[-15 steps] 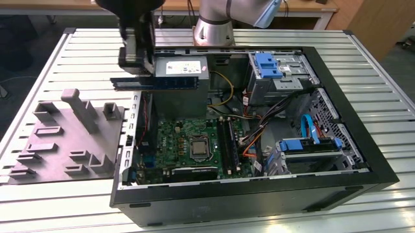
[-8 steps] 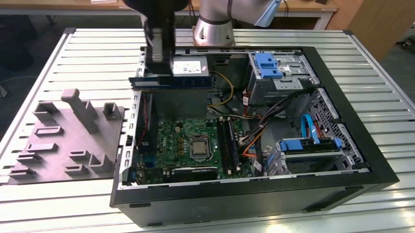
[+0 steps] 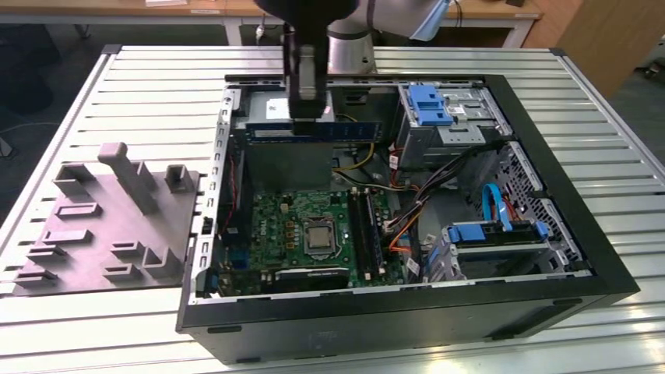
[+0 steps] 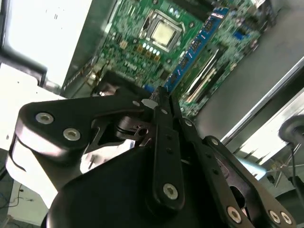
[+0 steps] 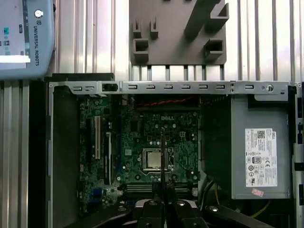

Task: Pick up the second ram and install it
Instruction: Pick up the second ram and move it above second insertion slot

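Gripping the second ram (image 3: 338, 131) across its two flat faces, with the gripper (image 3: 304, 118) closed down tight on the board and nothing else in its grasp. Held level and on edge in the exterior view, up toward twelve o'clock of the open computer case (image 3: 416, 323), seen against the grey power supply (image 3: 283, 164) and well apart from the motherboard (image 3: 301, 226) at six o'clock of it. Not seated in the long black memory slots (image 3: 364, 226), lying at three o'clock of the processor socket (image 3: 317, 234). Showing the second ram (image 4: 194, 45) in the second wrist view as a blue strip running out from the gripper (image 4: 159, 97), dotted with small chips and fine white print too small to make out. Showing the second ram (image 5: 163, 152) in the first wrist view edge-on, as a thin dark line rising from the gripper (image 5: 163, 187) across the processor socket (image 5: 154, 159). Bearing a white sticker (image 5: 260, 156) crowded with print and marks, plus a small pink sticker (image 5: 258, 192) near one corner: the power supply (image 5: 228, 142). White lettering too on the motherboard (image 5: 142, 128), and dark lettering on the pale blue teach pendant (image 5: 26, 38). Sitting at nine o'clock of the case in the exterior view, on the slatted metal table (image 3: 156, 86): the grey fixture tray (image 3: 104, 226) with its upright blocks. At one o'clock inside the case, a blue drive caddy (image 3: 428, 104).
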Controlling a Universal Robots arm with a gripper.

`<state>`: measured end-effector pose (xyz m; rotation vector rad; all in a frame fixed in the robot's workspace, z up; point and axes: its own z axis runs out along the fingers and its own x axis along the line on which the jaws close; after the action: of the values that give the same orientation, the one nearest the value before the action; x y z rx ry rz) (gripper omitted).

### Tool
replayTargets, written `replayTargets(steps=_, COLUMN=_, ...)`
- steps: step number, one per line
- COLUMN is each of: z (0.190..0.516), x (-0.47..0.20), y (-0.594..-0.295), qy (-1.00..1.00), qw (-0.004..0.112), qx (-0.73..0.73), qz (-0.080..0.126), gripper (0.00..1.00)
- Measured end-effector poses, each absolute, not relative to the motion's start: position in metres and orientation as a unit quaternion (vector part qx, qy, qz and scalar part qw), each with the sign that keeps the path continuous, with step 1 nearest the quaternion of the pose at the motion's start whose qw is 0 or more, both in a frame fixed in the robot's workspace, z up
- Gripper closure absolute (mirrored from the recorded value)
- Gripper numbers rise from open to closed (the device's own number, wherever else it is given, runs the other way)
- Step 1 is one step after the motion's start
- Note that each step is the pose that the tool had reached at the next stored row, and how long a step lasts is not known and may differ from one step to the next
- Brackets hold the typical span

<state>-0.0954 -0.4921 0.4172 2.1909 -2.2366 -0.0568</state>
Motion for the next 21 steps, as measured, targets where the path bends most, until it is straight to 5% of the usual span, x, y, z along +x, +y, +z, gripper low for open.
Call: replayTargets(steps=21, z=0.398, x=-0.082, y=-0.492, qy=-0.714, qw=0.005, qx=0.700, qz=-0.019, gripper=0.87)
